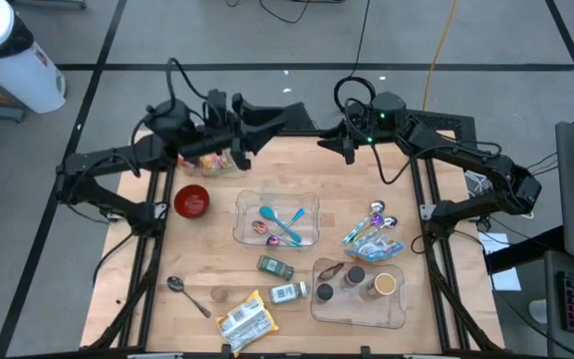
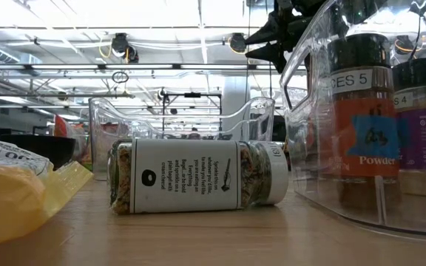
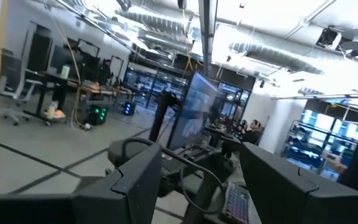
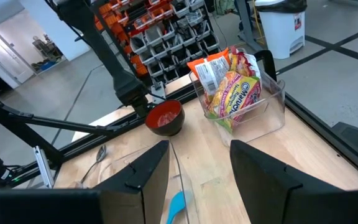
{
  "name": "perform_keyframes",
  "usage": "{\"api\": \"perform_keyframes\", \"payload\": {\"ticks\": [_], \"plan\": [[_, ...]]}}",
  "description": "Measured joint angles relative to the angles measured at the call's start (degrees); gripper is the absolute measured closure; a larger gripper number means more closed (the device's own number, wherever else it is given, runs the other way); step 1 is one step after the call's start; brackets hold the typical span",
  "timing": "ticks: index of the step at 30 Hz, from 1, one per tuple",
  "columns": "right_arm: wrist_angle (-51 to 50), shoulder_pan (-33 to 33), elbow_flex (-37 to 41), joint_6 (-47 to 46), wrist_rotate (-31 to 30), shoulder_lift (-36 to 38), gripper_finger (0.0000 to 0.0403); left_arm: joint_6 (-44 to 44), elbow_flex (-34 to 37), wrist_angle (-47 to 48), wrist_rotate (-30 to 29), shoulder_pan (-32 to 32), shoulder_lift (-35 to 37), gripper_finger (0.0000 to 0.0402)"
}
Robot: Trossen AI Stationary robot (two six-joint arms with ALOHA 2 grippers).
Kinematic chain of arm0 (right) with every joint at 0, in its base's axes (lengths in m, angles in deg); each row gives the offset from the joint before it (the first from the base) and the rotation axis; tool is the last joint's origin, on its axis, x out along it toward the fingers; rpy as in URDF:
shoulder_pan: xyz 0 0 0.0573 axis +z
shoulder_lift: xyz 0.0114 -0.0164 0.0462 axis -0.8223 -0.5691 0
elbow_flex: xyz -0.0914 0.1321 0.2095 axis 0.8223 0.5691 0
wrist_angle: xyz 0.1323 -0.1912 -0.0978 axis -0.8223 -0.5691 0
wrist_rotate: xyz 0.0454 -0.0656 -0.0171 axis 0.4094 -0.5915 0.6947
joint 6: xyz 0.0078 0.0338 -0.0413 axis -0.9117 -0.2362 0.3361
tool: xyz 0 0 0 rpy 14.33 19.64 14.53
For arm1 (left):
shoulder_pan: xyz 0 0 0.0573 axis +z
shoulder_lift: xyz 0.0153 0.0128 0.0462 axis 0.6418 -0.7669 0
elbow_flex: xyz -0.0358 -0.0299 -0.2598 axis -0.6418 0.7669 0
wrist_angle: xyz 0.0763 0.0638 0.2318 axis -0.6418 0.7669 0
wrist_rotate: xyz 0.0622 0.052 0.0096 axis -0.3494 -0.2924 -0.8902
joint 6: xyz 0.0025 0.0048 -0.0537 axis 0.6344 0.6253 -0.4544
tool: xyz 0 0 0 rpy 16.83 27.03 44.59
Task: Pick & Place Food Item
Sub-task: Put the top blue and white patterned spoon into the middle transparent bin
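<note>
A clear bin of orange and yellow noodle packets (image 4: 232, 87) stands at the table's far left and shows under my left arm in the high view (image 1: 212, 160). A yellow snack packet (image 1: 245, 321) lies flat near the front edge; it also shows in the low view (image 2: 13, 199). My left gripper (image 1: 285, 118) hangs above the far edge, pointing toward the table's right, open and empty (image 3: 201, 186). My right gripper (image 1: 325, 142) hangs above the far edge, pointing toward the table's left, open and empty (image 4: 199, 180).
A red bowl (image 1: 191, 200) stands at the left. A clear tray with coloured spoons (image 1: 277, 219) is mid-table. Two spice jars (image 1: 275, 266) (image 1: 289, 292) lie on their sides. A clear bin of upright spice jars (image 1: 359, 289) is front right. Metal spoons (image 1: 187, 294) (image 1: 372, 234) lie about.
</note>
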Motion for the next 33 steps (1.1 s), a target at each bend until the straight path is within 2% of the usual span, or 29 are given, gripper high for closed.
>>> {"api": "perform_keyframes", "payload": {"ticks": [6,18,21,26,33], "plan": [[0.0,0.0,0.0,0.0,0.0,0.0,0.0241,-0.4,0.1,2.5,0.0,-2.4,3.2,0.0176],[0.0,0.0,0.0,0.0,0.0,0.0,0.0241,5.3,0.0,21.7,-0.2,-3.0,15.3,0.0176],[0.0,0.0,0.0,0.0,0.0,0.0,0.0241,3.5,0.0,27.4,0.2,-3.0,16.1,0.0176],[0.0,0.0,0.0,0.0,0.0,0.0,0.0241,2.5,0.0,34.5,6.3,-4.0,16.1,0.0176],[0.0,0.0,0.0,-0.2,0.2,0.0,0.0241,4.4,0.1,41.6,6.9,-8.5,16.6,0.0176]]}}
